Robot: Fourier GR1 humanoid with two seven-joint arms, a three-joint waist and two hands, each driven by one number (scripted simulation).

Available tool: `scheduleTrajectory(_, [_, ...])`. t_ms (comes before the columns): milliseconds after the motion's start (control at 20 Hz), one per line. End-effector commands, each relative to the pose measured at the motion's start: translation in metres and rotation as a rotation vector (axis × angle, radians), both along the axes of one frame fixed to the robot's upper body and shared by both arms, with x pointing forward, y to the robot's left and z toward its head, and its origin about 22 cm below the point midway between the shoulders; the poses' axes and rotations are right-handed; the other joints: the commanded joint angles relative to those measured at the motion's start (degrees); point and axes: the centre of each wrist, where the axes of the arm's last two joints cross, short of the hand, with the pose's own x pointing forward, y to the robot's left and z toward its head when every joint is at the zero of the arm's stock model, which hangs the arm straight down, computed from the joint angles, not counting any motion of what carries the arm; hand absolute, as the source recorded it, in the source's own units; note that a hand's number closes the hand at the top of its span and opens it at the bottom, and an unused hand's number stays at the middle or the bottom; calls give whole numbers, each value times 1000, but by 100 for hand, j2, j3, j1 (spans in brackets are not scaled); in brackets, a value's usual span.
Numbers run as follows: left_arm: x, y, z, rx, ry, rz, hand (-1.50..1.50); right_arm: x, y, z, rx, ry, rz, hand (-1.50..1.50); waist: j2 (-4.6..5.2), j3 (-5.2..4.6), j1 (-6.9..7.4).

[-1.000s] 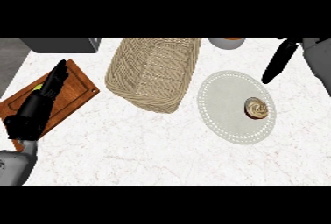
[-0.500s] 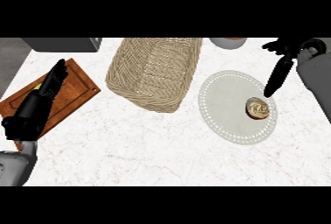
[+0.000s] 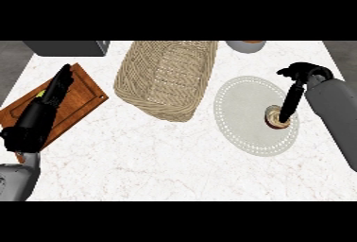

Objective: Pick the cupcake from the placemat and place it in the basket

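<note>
The right hand (image 3: 294,94) has been brought down from the far right corner of the counter (image 3: 174,160) onto the placemat (image 3: 241,104) over the last second. Its straight fingers (image 3: 289,106) are now pointed down at the cupcake (image 3: 276,118), with their tips at or just over its top; whether contact is made cannot be told from this view. The fingers are held straight and close together, the thumb is kept apart near the wrist, and nothing is pinched or enclosed yet.

The cupcake has not been moved. It is seen on the right part of the round pale placemat, upright, partly covered by the fingertips. The basket (image 3: 167,78) is seen to the left of the placemat, its near corner just beside the mat's left edge, and nothing is seen inside it.

The left hand (image 3: 52,97) is laid over the wooden board (image 3: 83,101) at the left of the counter, fingers straight and relaxed, and has stayed there.

The reach can therefore be judged as almost finished, while the grasp itself is not yet made. The fingers and thumb would next have to be closed round the cupcake before it can be lifted and carried left to the basket.
</note>
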Motion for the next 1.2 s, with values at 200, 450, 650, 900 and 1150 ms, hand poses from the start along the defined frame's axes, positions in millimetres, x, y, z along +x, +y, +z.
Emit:
scheduleTrajectory(200, [1, 9, 3, 1, 4, 6, 0, -14, -14, -40, -14, -16, -7, -150, 0, 0, -3])
scheduleTrajectory(450, [3, 9, 9, -4, 3, 3, 0, -19, 5, -51, -18, -62, 8, -150, -6, 0, -11])
scheduleTrajectory(650, [11, -9, 2, 11, 1, -3, 0, -10, -5, -50, -36, -71, 12, -150, 10, 1, 8])
scheduleTrajectory(900, [-4, 0, 10, -9, 6, 1, 0, -20, -21, -65, -11, -58, 3, -150, 2, 1, 16])
scheduleTrajectory(1150, [2, -4, 7, 14, -1, 21, 0, -32, 1, -65, -4, -76, -12, -150, -13, -1, -39])
